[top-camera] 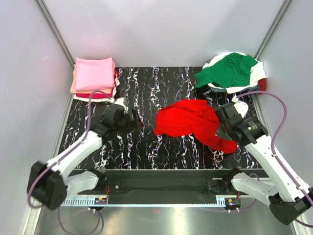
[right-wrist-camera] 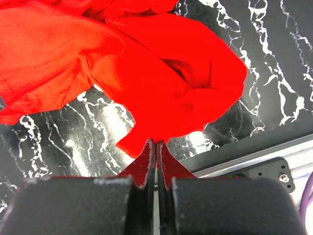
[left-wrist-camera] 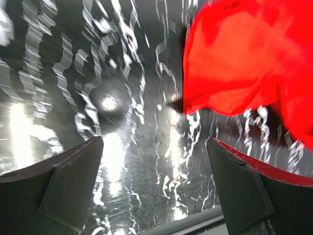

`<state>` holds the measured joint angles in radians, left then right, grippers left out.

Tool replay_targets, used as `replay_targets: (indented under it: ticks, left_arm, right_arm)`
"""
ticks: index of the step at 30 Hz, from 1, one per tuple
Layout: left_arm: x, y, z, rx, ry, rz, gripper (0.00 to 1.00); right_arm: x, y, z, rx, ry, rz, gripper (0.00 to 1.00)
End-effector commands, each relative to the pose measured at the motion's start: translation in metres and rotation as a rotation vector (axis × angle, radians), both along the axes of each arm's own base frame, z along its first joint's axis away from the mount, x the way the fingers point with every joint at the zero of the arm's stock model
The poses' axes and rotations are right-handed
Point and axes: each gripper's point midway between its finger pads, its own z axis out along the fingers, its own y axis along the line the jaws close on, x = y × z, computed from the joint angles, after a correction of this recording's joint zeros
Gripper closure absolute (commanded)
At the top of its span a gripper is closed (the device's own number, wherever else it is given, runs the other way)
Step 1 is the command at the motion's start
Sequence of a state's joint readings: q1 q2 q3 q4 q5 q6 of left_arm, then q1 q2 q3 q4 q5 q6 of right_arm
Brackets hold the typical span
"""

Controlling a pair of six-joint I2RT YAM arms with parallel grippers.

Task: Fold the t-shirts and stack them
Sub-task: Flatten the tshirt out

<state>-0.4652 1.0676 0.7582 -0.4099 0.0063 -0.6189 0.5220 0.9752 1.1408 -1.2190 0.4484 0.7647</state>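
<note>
Bright, even light; left wrist view blurred

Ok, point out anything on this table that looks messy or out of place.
The bright red t-shirt lies crumpled and unfolded in the middle of the table. The green t-shirt is heaped loosely on white cloth at the far right corner. The folded stack at far left, pink on top, looks tidy.

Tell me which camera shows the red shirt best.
Top external: it alone shows the whole red shirt, crumpled on the mat. The right wrist view shows only the part by the shut right end effector, which pinches its edge. The left wrist view shows a blurred corner.
</note>
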Motion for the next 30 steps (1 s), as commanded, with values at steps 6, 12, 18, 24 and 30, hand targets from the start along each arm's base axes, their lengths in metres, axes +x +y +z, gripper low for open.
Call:
replay_targets:
  ticks: [6, 12, 18, 24, 30]
  left_arm:
    - [0.013, -0.067, -0.039, -0.010, 0.096, -0.060, 0.04]
    - [0.024, -0.096, -0.058, -0.005, 0.124, -0.104, 0.04]
    - [0.034, -0.108, -0.072, 0.014, 0.124, -0.131, 0.05]
    - [0.040, -0.119, -0.080, 0.003, 0.130, -0.129, 0.09]
    - [0.048, -0.133, -0.082, -0.018, 0.120, -0.169, 0.31]
  right_arm:
    - [0.003, 0.009, 0.007, 0.069, -0.057, 0.004, 1.00]
    - [0.003, 0.009, 0.004, 0.062, -0.056, 0.016, 1.00]
    - [0.003, 0.007, -0.001, 0.043, -0.047, 0.024, 1.00]
    - [0.003, 0.006, -0.006, 0.030, -0.037, 0.032, 1.00]
    - [0.006, 0.006, -0.009, 0.013, -0.031, 0.036, 1.00]
